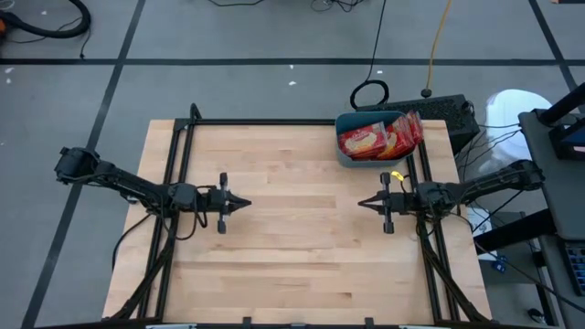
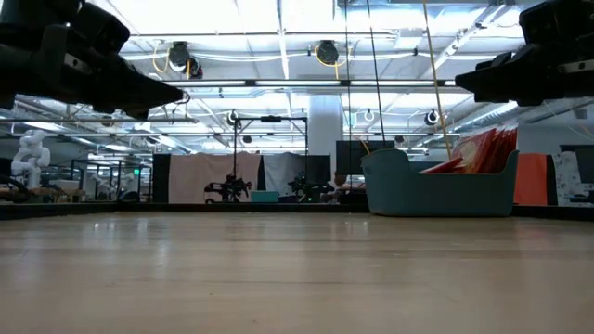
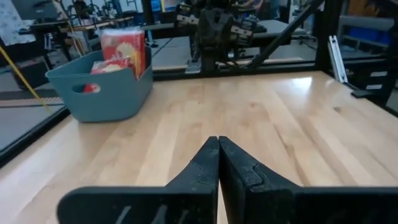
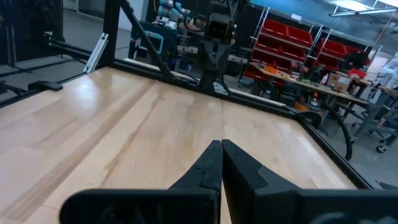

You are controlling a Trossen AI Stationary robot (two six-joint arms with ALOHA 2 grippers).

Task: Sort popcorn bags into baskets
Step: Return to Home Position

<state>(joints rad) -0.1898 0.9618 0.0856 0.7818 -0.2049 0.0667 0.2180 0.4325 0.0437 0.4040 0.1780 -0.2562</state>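
Left pincer (image 1: 241, 203) hovers over the left half of the table (image 1: 292, 265), fingers pressed together and empty. Facing it from the right half, the right pincer (image 1: 364, 204) is likewise closed. Bags (image 1: 377, 139) stand in the bin (image 1: 361, 164) near the far right corner, just beyond the right pincer.

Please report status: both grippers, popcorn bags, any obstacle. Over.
Left gripper shut, empty, over table, left side. Right gripper shut, empty, opposite it. Popcorn bags in blue bin, far right corner. Nothing in the way.
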